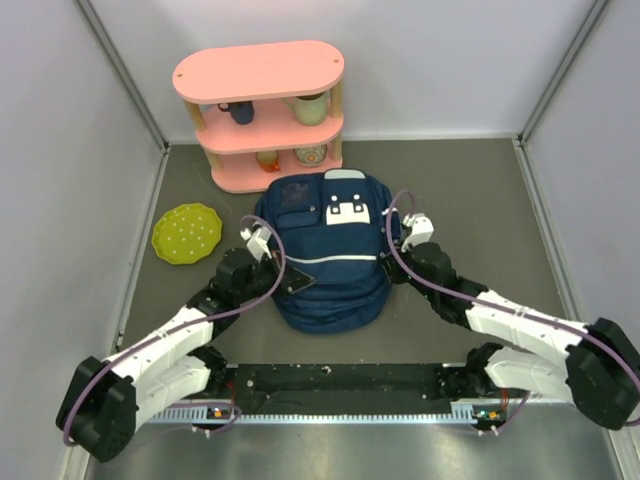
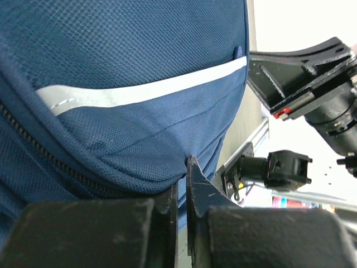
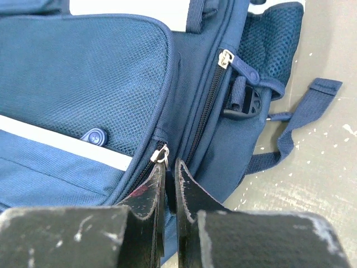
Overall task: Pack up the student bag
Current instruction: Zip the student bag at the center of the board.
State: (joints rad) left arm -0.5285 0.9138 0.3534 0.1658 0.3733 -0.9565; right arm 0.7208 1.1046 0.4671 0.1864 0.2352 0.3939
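Note:
The student bag (image 1: pixel 330 262), navy blue with a white stripe and white patches, lies flat in the middle of the table. My left gripper (image 1: pixel 288 279) is against its left side. In the left wrist view the gripper (image 2: pixel 181 178) is shut, with a fold of the bag's fabric (image 2: pixel 139 139) pinched at its tips. My right gripper (image 1: pixel 397 246) is at the bag's right side. In the right wrist view the gripper (image 3: pixel 170 167) is shut on the front pocket's zipper pull, just below the silver slider (image 3: pixel 161 154). A second zipper slider (image 3: pixel 225 58) sits higher up.
A pink three-tier shelf (image 1: pixel 262 110) holding cups stands behind the bag. A green plate (image 1: pixel 187 233) lies at the left. A loose shoulder strap (image 3: pixel 301 114) trails on the table right of the bag. A black rail (image 1: pixel 340 385) runs along the near edge.

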